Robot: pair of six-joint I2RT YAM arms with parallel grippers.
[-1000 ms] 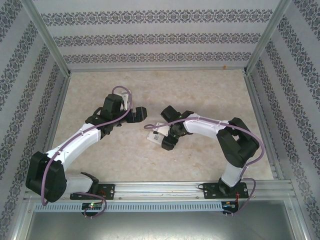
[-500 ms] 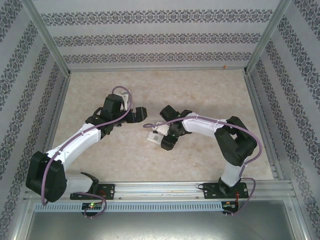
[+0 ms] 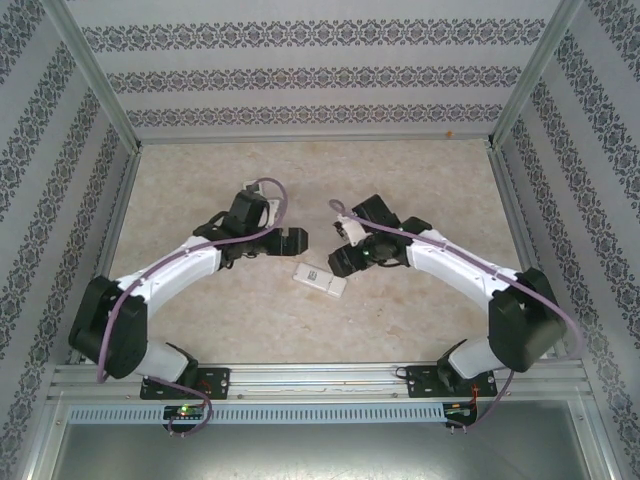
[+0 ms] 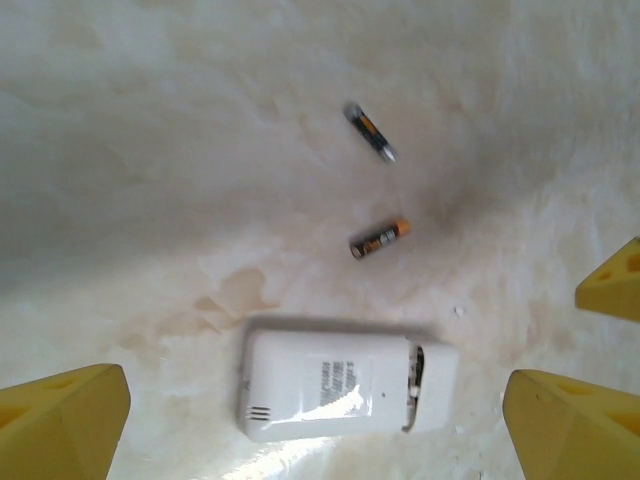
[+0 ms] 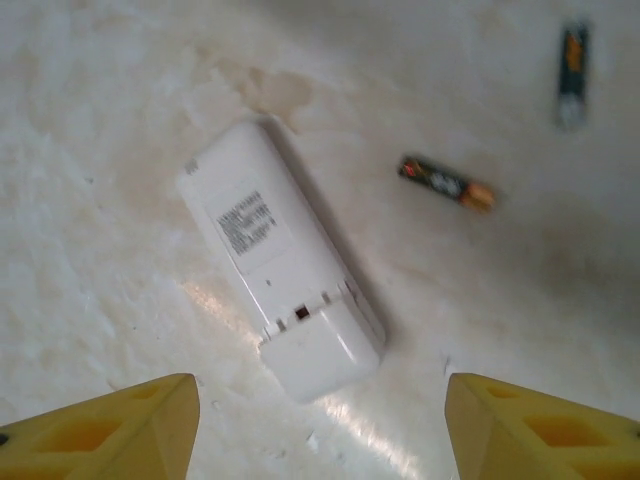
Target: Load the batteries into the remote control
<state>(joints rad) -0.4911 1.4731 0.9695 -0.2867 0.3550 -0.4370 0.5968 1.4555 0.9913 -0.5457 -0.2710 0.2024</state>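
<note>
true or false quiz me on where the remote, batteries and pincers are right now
1. The remote lies flat on the table, label side up. True.
2. Two batteries lie loose on the table, outside the remote. True.
3. The left pincer holds a battery. False: it is open and empty.
4. The two batteries touch each other. False: they lie apart, with bare table between them.
5. The right pincer is clamped on the remote. False: it is open, and the remote lies free on the table.
</note>
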